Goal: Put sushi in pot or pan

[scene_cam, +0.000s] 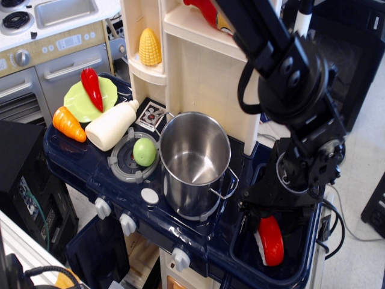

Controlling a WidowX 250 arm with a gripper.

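The sushi [272,242], with a glossy red top and a white ribbed base, lies in the dark blue sink [240,265] at the front right of the toy kitchen. My black gripper [269,218] hangs right over the sushi's far end and covers part of it. Its dark fingers seem spread on either side of the piece, though they are hard to tell from the dark sink. The shiny steel pot [192,158] stands upright and empty on the stovetop, just left of the gripper, with a wire handle toward the sink.
A green ball [144,152] sits on the burner left of the pot. A white bottle [112,124], a carrot [68,123] and a red chili [91,88] on a green plate [77,102] lie farther left. The cream shelf tower holds corn [150,47] and a ketchup bottle [207,12].
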